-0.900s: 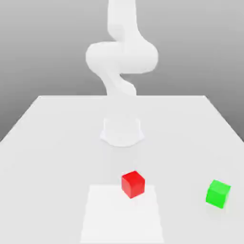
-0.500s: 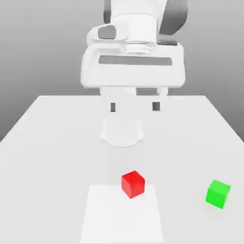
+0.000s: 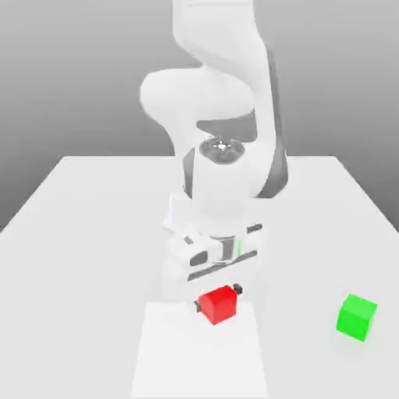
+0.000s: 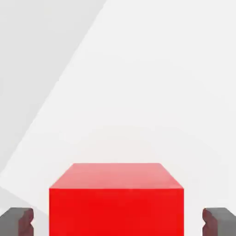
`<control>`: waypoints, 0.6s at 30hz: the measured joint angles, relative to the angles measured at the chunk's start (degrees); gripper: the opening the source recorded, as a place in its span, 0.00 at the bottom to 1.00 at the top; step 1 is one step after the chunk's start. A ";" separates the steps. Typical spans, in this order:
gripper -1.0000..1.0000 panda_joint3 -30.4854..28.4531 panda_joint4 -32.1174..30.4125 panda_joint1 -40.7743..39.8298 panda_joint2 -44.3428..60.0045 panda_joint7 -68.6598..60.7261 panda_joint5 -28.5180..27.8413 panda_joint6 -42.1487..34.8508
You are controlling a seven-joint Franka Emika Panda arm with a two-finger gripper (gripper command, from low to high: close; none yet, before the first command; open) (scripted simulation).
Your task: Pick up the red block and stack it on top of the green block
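Right now I have the jaws (image 3: 216, 299) low over the bench (image 3: 78, 234), and the red block (image 3: 217, 303) sits squarely between them, just below the middle of the exterior view, on the upper edge of a paler square patch (image 3: 199, 351) on the surface. From the hand view the red block (image 4: 116, 198) fills the lower centre, with one dark fingertip (image 4: 16, 220) at the lower left corner and the other at the lower right; a gap shows on each side, so I read the jaws as wide, straddling the cube without touching it. The block looks centred between the pads and its faces run square to them, which is the relation that matters: closing should meet two flat parallel sides. Being a cube, it has no long axis to favour. The green block (image 3: 357, 316) lies well apart toward the lower right of the exterior view, resting on the bench with nothing on top. My judgement is that the grasp is the step in hand, with lift and carry rightward not yet begun.
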 joint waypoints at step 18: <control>0.00 6.94 7.10 8.52 -12.20 9.91 -1.96 -19.38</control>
